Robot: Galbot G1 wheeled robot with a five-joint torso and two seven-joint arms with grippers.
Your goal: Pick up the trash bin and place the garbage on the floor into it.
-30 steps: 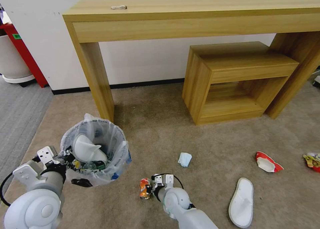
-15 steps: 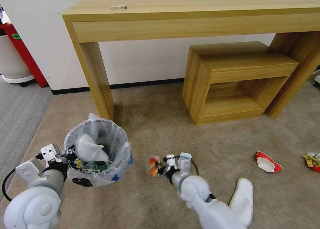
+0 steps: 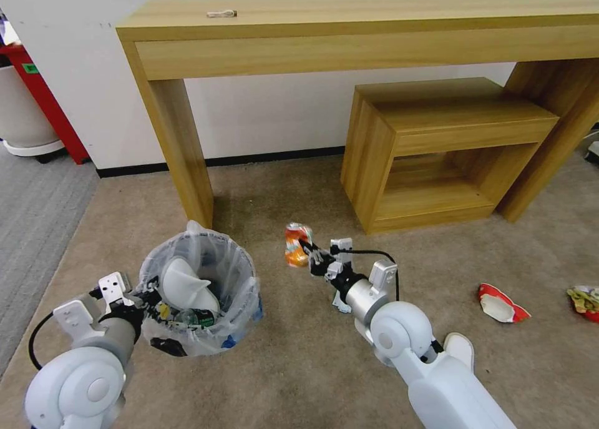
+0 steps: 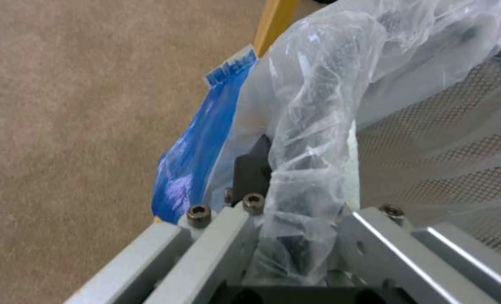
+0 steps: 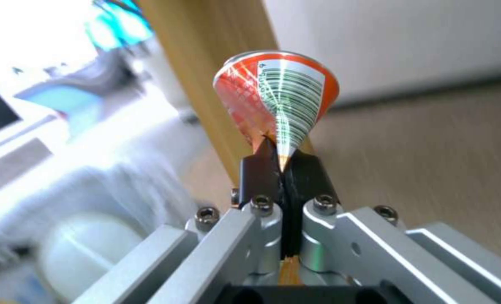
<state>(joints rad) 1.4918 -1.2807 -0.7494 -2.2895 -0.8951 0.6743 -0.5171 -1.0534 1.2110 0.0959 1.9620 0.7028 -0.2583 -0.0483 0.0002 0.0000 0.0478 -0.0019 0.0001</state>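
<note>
Right gripper [image 3: 307, 255]: raised off the carpet, pads pressed together on the flattened edge of a crushed orange can [image 3: 297, 243] (barcode side faces the wrist camera). The pinch sits on the crease, likely because the crushed edge is the only part thin enough to clamp.
Can vs bin: the can hangs in the air just beyond the fingertips, to the right of the trash bin [image 3: 201, 285] and apart from it, not yet over the opening.
Left gripper [image 3: 148, 296]: clamped on the near rim of the trash bin, bag plastic bunched between its jaws (wrist view shows the clear liner [image 4: 312, 126] and mesh wall caught there). Gripping the rim likely keeps the mouth up and open for drops.
Bin contents: a white slipper [image 3: 185, 282] and a small green bottle [image 3: 194, 317] already inside, just past the left fingertips.
Left on floor [image 3: 299, 366]: red-white crushed cup [image 3: 501, 303] and a red wrapper [image 3: 585, 301] well off to the right of the right gripper; another white slipper [image 3: 460, 345] peeks out beside the right arm's elbow.
Step, judged: carrying the can across to the bin; several pieces left.
</note>
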